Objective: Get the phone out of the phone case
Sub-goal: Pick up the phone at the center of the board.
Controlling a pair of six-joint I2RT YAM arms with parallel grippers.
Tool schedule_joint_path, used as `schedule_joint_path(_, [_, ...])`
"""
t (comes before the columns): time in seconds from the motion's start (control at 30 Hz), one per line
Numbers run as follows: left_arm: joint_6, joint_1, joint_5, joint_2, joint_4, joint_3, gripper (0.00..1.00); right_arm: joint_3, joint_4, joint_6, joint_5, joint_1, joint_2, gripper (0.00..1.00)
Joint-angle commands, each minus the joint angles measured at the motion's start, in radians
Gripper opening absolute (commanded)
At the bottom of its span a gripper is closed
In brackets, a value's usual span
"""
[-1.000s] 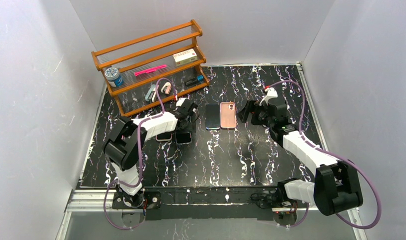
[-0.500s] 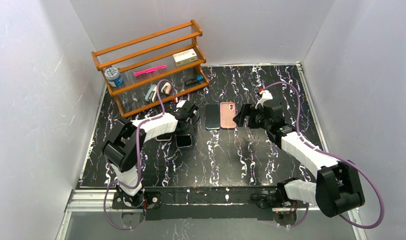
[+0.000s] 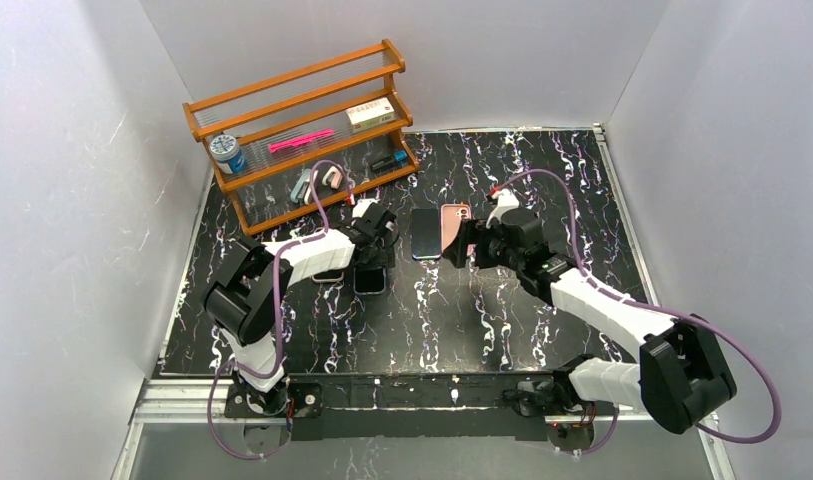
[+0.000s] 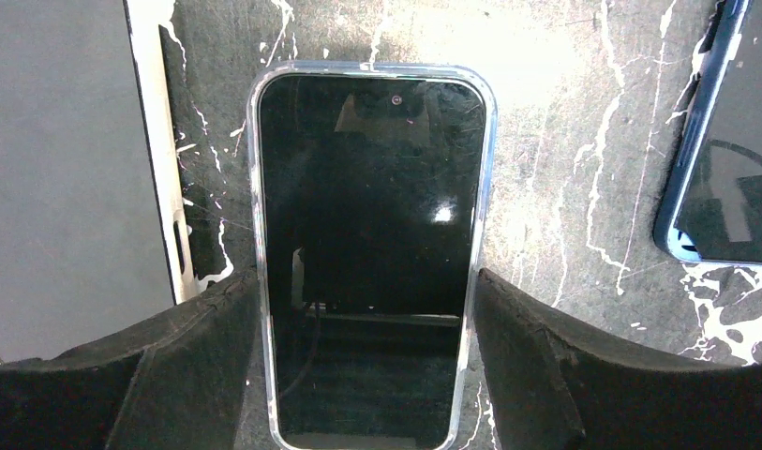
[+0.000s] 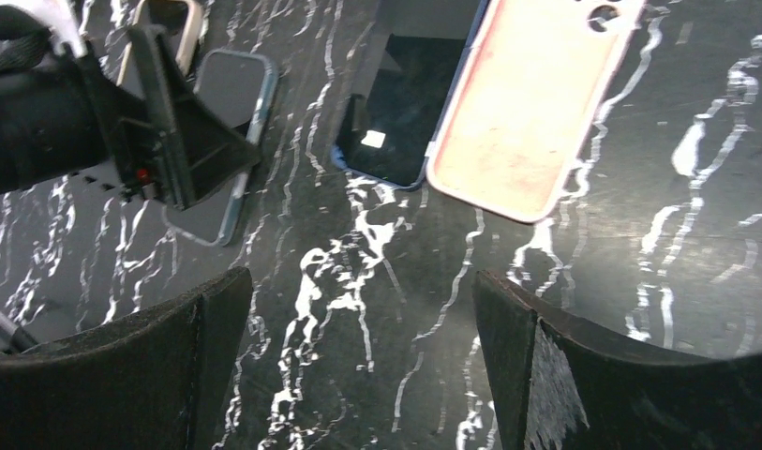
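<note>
Bright light comes from above. A small white spot shines on the phone (image 4: 372, 253). The table (image 4: 564, 141) looks shiny.

from above the left gripper (image 3: 370, 264) covers most of the cased phone (image 4: 372, 253), and the blue phone (image 4: 724, 141) runs off the wrist view's right edge

Plain white walls (image 3: 72, 200), black white-veined marble table (image 3: 432, 330), wooden shelf rack (image 3: 194, 118) back left, even light.
</note>
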Motion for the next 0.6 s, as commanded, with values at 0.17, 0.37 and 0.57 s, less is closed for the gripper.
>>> schedule_joint_path(0.17, [-0.033, 0.006, 0.164, -0.067, -0.014, -0.107, 0.2, -0.013, 0.18, 0.216, 0.037, 0.17, 0.092, 0.94])
schedule_joint_path(0.37, [-0.087, 0.007, 0.23, -0.17, 0.054, -0.134, 0.05, -0.039, 0.343, 0.33, 0.044, 0.273, 0.173, 0.93])
schedule_joint_path(0.57, [-0.145, 0.006, 0.263, -0.234, 0.127, -0.182, 0.0, -0.073, 0.446, 0.398, 0.055, 0.307, 0.254, 0.88])
